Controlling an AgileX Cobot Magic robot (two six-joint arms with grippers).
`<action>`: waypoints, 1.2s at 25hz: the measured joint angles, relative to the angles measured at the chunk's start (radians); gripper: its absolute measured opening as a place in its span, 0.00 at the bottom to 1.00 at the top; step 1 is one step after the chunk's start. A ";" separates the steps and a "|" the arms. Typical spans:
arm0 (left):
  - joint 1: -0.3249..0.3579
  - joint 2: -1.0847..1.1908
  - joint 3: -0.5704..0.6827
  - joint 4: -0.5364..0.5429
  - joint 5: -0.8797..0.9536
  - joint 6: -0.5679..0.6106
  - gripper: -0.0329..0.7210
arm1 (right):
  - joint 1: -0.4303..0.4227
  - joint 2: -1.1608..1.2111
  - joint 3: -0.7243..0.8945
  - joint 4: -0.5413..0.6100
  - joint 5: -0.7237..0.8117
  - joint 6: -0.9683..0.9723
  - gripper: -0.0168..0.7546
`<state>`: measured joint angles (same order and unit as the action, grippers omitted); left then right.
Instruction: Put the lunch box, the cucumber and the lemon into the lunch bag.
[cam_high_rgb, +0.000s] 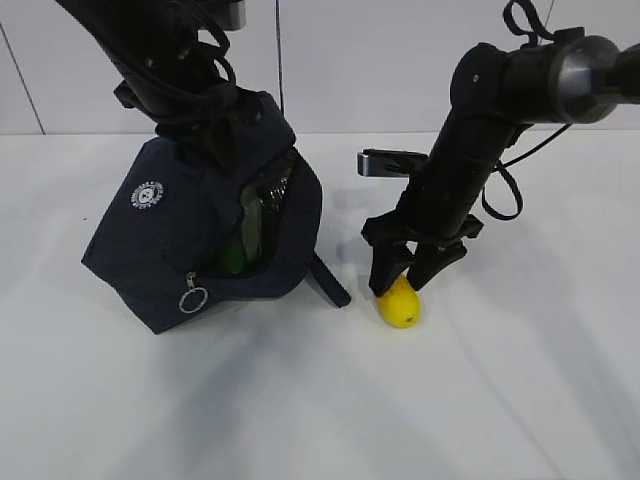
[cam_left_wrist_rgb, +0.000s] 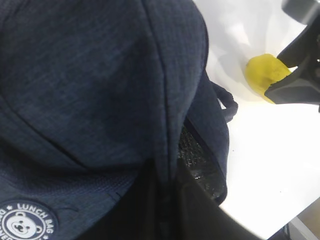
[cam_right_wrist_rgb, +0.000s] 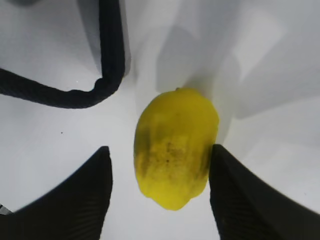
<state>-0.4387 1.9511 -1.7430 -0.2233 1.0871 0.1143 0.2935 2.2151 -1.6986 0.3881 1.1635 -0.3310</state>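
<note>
Lunch bag (cam_high_rgb: 185, 225) first, since it dominates the left of the table (cam_high_rgb: 520, 400): the navy bag is hoisted and tipped by the left arm, its zipped mouth gaping toward the right and slightly toward us, ring pull (cam_high_rgb: 193, 296) dangling at the near lower edge. The left gripper itself is buried in the fabric at the top of the bag, so I cannot see its tips; by my reading it is clenched on the cloth, which would explain why the bag hangs slanted rather than sitting flat. Holding it this way keeps the opening wide for whatever comes next. Through the gap I can make out something clear and glinting, probably the lunch box (cam_high_rgb: 268, 195), and a patch of green lower down that is likely the cucumber (cam_high_rgb: 232, 258); both seem already inside. One loop handle (cam_high_rgb: 328, 280) trails onto the table toward the right.

Lemon (cam_high_rgb: 399, 302) is the item left outside, lying on the table just right of that handle. The right gripper (cam_high_rgb: 408, 270) has its jaws spread and straddling the fruit from above. In the right wrist view one finger (cam_right_wrist_rgb: 235, 195) touches the lemon's (cam_right_wrist_rgb: 172, 147) right side, while the other stands a little apart on the left. So it is not yet gripped, I would say; closing looks like the next step.
</note>
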 joint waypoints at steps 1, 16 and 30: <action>0.000 0.000 0.000 0.000 0.000 0.000 0.06 | 0.000 0.002 0.000 0.000 -0.001 0.000 0.61; 0.000 0.000 0.000 0.000 0.006 0.000 0.06 | 0.000 0.047 0.000 -0.002 -0.017 0.000 0.47; 0.000 0.000 0.000 -0.010 0.018 0.000 0.06 | -0.036 -0.069 -0.058 0.470 0.009 -0.269 0.47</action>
<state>-0.4387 1.9511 -1.7430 -0.2338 1.1050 0.1143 0.2579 2.1462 -1.7561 0.8580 1.1724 -0.6004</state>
